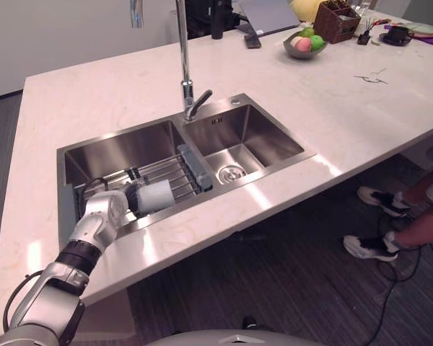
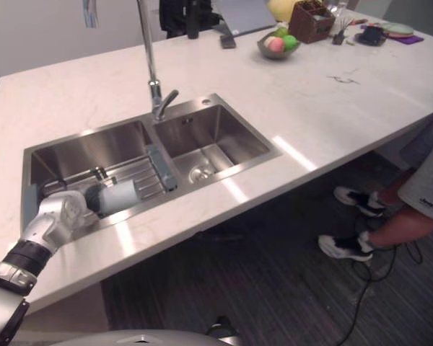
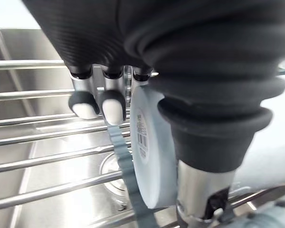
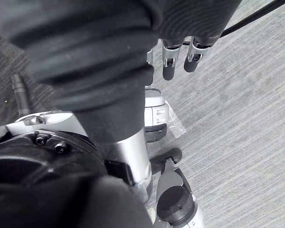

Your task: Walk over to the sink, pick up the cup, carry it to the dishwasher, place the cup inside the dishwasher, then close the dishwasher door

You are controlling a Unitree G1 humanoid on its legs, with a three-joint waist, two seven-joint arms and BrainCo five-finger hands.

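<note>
At the kitchen sink (image 1: 268, 134), the left hand (image 1: 105, 213) I am driving from afar reaches into the left basin. It has closed round the pale cup (image 1: 157, 195). The cup lies on its side on the wire rack (image 1: 167, 171) that spans this basin, close to the front rim. It juts out of the hand toward the divider between the two basins. In the left wrist view the fingers (image 3: 113, 105) curl over the top of the cup (image 3: 152, 152) and the thumb stands against its other side. The cup's flat, labelled end is turned to the camera, and the rack's bars run beneath it.

The tall faucet (image 1: 182, 66) rises behind the divider from the pale stone counter (image 1: 115, 94). A bowl of fruit (image 1: 304, 45) and a wicker basket (image 1: 336, 20) sit at the counter's far end. A person's white shoes (image 1: 379, 201) show on the floor to the robot's right of the counter.

The right hand (image 4: 170, 64) hangs over the grey floor (image 4: 237, 118), fingers loose and holding nothing.
</note>
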